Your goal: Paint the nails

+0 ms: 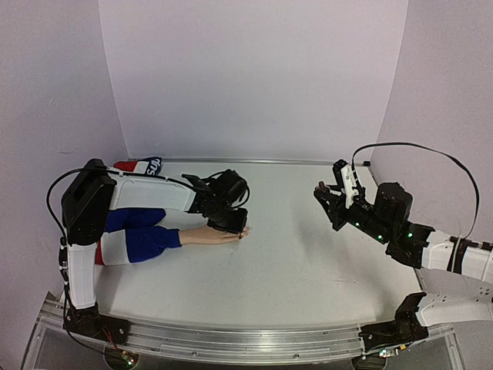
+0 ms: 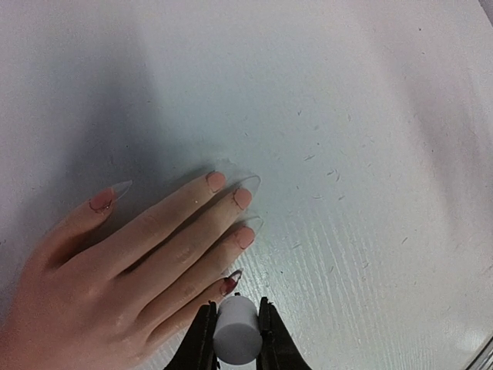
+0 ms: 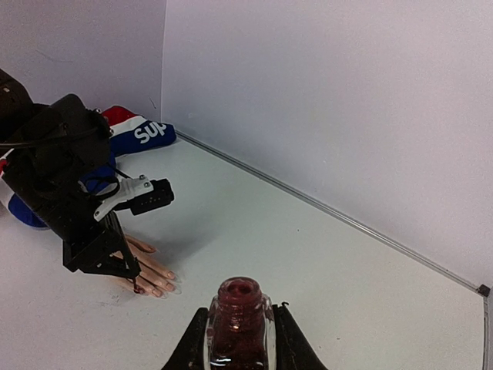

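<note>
A peach mannequin hand (image 1: 209,235) lies palm down at the table's left, its striped sleeve (image 1: 135,243) behind it. In the left wrist view the nails show; the little-finger nail (image 2: 230,283) is dark red, the others (image 2: 243,198) look pinkish with clear tips. My left gripper (image 2: 236,324) is shut on the white brush cap (image 2: 235,333), just above the little finger. My right gripper (image 3: 239,331) is shut on the open bottle of red polish (image 3: 239,320), held above the table at the right (image 1: 327,193).
A second red, white and blue sleeve (image 1: 139,166) lies by the back wall at the left. The metal rail (image 1: 231,343) runs along the table's near edge. White walls close the back and sides.
</note>
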Motion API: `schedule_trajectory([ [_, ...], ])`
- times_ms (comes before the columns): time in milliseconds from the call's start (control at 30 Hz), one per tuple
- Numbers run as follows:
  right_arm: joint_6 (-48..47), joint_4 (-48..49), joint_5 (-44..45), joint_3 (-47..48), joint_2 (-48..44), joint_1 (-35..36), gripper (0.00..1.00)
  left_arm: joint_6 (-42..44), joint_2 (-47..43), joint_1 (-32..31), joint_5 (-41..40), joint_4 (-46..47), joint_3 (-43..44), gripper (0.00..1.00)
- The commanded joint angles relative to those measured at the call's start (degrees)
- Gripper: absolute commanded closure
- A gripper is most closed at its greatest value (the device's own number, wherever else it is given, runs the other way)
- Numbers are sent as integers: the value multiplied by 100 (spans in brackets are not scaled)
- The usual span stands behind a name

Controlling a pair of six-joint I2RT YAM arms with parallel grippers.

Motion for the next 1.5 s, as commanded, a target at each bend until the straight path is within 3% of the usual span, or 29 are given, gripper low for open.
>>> schedule_trajectory([
  [0, -10, 387, -13, 78, -11, -17, 100, 1, 91, 23, -120, -30, 241, 100],
  [1467, -10, 389, -14, 77, 4, -15, 100, 88, 276, 68, -224, -30, 400, 100],
])
